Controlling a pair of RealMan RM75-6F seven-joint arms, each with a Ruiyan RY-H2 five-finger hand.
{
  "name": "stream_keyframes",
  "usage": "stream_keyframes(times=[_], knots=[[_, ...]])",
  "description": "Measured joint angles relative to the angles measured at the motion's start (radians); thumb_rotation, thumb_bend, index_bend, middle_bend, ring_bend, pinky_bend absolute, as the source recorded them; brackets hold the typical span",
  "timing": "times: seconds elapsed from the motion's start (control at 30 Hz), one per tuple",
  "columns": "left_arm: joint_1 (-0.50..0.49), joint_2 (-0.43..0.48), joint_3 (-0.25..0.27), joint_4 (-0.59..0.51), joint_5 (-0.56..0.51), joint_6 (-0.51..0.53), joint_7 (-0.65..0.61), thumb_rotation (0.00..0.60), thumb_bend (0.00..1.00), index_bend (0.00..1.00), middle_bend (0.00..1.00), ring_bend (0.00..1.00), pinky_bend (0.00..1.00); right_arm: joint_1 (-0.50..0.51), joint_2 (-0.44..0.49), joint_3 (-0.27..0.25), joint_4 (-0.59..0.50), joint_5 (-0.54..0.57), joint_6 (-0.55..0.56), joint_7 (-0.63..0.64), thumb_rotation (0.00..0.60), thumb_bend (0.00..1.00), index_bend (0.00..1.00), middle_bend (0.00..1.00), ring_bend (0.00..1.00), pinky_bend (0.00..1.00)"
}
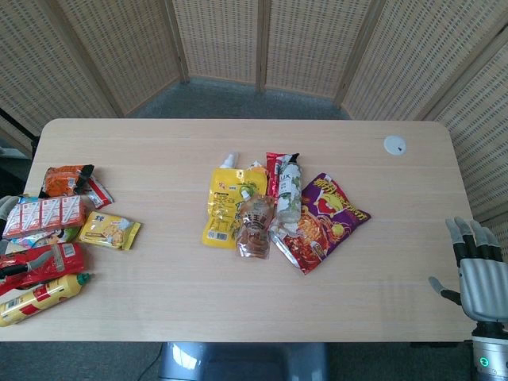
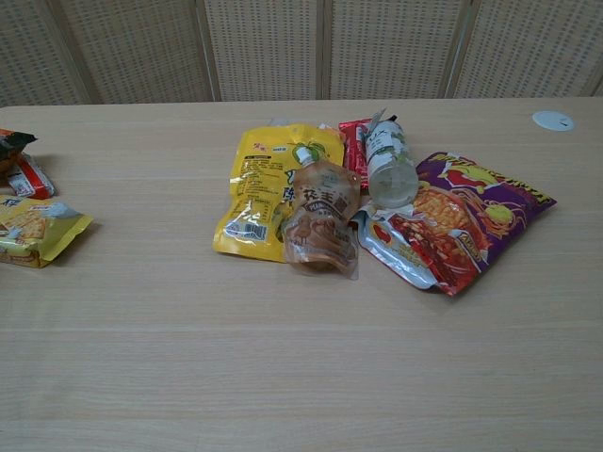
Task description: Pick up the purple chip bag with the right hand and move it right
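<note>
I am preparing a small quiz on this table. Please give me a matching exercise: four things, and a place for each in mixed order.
Things:
1 purple chip bag
2 yellow pouch
3 white disc
4 right hand

Places:
A far right part of the table
B left side of the middle pile
C over the table's right edge
D right side of the middle pile

Pairs: 1-D, 2-B, 3-A, 4-C

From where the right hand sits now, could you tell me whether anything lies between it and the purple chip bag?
Nothing visible does. The right hand hangs open over the table's right edge, and only bare wooden tabletop separates it from the purple chip bag. The clear plastic bottle lies against the bag's far, left side.
</note>
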Motion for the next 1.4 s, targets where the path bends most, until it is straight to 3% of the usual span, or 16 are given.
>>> stream_keyframes(times=[0.67, 1.07, 1.4], knots=[[0.004, 0.024, 0.003, -0.02, 0.026, 0.022, -0.012, 0.3, 0.0, 0.0, 0.0, 0.0, 0.0, 0.032, -0.042, 0.011, 0.014, 0.047, -0.059, -0.033, 0.6, 0.0, 0.0, 0.0, 0.0, 0.0], [-0.005, 0.018, 0.007, -0.011, 0.017, -0.001, -0.015, 0.303, 0.0, 0.0, 0.0, 0.0, 0.0, 0.152, -0.122, 0.064, 0.03, 0.156, -0.215, -0.089, 0.6, 0.0, 0.0, 0.0, 0.0, 0.0], [-0.002, 0.019, 0.005, -0.013, 0.023, 0.012, -0.022, 0.302, 0.0, 0.0, 0.0, 0.0, 0.0, 0.272, -0.195, 0.096, 0.051, 0.346, -0.398, -0.113, 0.6, 0.0, 0.0, 0.0, 0.0, 0.0]])
